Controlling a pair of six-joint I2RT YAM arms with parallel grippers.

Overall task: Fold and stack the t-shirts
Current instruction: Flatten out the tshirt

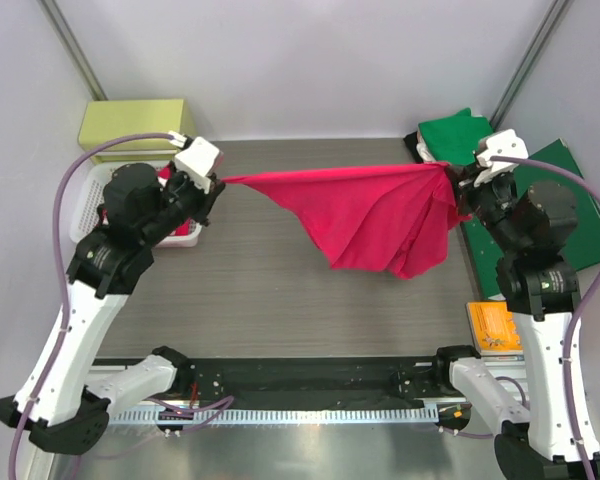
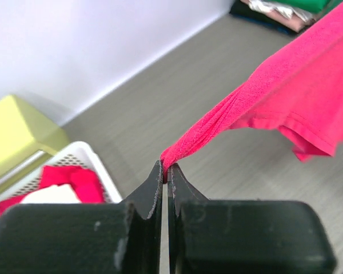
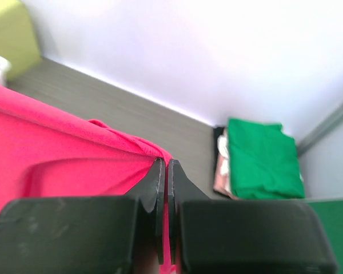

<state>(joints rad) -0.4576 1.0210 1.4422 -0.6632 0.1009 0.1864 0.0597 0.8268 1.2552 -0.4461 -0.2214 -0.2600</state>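
Observation:
The pinkish-red t-shirt (image 1: 370,215) hangs stretched in the air between both grippers, its lower part drooping toward the table. My left gripper (image 1: 217,182) is shut on its left corner, seen in the left wrist view (image 2: 167,168) with the cloth (image 2: 286,97) pulled taut. My right gripper (image 1: 456,180) is shut on its right corner, seen in the right wrist view (image 3: 164,162) with the shirt (image 3: 57,154). A folded green t-shirt (image 1: 458,136) lies on a folded pale beige-pink one (image 3: 222,171) at the back right; the green one also shows in the right wrist view (image 3: 262,160).
A white basket (image 1: 90,205) with red and white cloth (image 2: 68,182) stands at the left, a yellow-green box (image 1: 135,125) behind it. The flat dark-green folder (image 1: 570,215) lies at the right, an orange item (image 1: 495,325) near its front.

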